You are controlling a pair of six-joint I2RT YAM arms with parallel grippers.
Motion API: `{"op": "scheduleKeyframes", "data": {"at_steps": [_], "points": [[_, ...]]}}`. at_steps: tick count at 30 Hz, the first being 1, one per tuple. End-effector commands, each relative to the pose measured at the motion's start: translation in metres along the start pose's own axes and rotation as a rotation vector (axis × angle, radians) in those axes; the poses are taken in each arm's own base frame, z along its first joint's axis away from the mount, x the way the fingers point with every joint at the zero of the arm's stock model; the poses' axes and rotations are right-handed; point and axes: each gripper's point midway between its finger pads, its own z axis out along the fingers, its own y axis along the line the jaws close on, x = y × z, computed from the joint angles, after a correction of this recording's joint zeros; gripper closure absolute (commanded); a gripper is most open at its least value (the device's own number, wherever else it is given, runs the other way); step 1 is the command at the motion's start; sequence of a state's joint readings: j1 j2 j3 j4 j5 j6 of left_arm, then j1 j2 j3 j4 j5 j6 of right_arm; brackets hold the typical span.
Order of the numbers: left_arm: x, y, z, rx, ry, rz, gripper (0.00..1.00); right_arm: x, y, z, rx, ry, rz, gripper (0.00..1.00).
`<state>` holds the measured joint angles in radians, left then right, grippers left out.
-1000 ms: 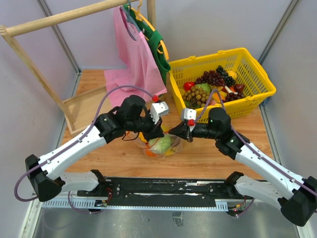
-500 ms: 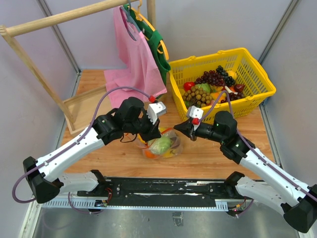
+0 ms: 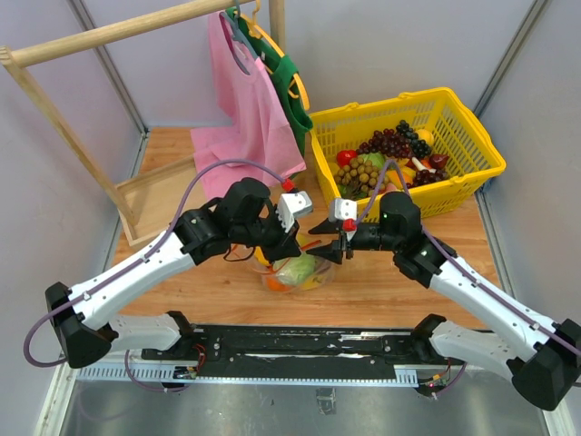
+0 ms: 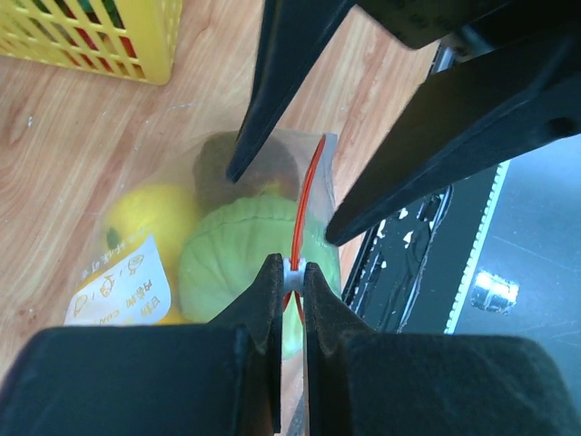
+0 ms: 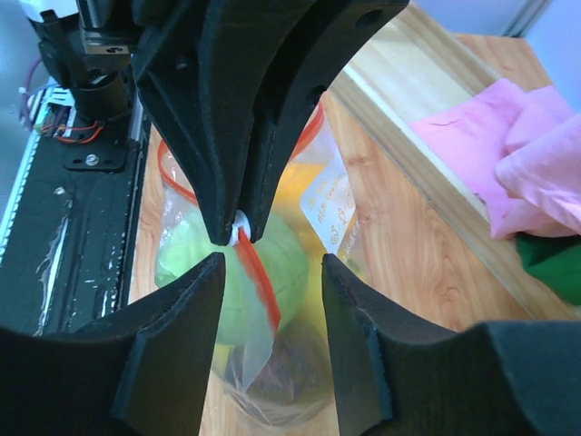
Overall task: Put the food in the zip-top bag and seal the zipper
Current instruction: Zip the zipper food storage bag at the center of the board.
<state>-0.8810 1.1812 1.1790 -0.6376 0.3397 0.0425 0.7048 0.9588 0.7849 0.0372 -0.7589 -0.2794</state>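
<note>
Top view: the bag [image 3: 298, 271], holding food [image 3: 295, 267], lies at 7 o'clock from the basket [image 3: 467, 182], between the left gripper [image 3: 289, 243] and the right gripper [image 3: 318, 247].

Left wrist view: the left gripper pinches the slider [image 4: 290, 271]. The zipper [image 4: 309, 195] runs from it toward 12 o'clock.

Right wrist view: the right gripper's fingers [image 5: 172, 318] stand spread, with the zipper between them.

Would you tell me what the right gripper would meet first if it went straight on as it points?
Probably the zipper of the zip-top bag, lying between the right gripper's open fingers; just beyond, the left gripper pinching the slider. Depth is unclear.
</note>
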Motion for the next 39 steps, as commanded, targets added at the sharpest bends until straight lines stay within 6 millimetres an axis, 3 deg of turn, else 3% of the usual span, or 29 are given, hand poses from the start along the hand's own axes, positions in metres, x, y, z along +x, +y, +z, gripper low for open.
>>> {"op": "scheduleKeyframes", "data": {"at_steps": [1, 4, 8, 13, 22, 34, 39], "points": [[-0.029, -0.016, -0.006, 0.057, -0.086, 0.066, 1.00, -0.007, 0.007, 0.008, -0.094, -0.015, -0.014, 0.55], [-0.027, -0.017, -0.005, 0.059, -0.085, 0.064, 1.00, -0.002, 0.006, 0.010, -0.096, 0.000, -0.003, 0.68], [-0.020, -0.008, -0.005, 0.006, -0.071, 0.038, 1.00, -0.004, 0.000, 0.007, -0.048, -0.001, -0.003, 0.98], [-0.008, 0.006, -0.010, -0.098, -0.048, -0.040, 1.00, -0.002, -0.019, -0.006, 0.130, -0.005, 0.010, 0.99], [0.014, 0.012, -0.008, -0.147, -0.006, -0.135, 1.00, 0.013, -0.044, -0.036, 0.405, 0.040, 0.080, 0.99], [0.024, 0.007, -0.008, -0.133, 0.023, -0.177, 0.97, 0.025, -0.074, -0.087, 0.743, 0.087, 0.129, 0.99], [0.022, 0.010, -0.009, -0.143, 0.024, -0.159, 0.98, 0.026, -0.074, -0.092, 0.753, 0.116, 0.114, 1.00]]}}
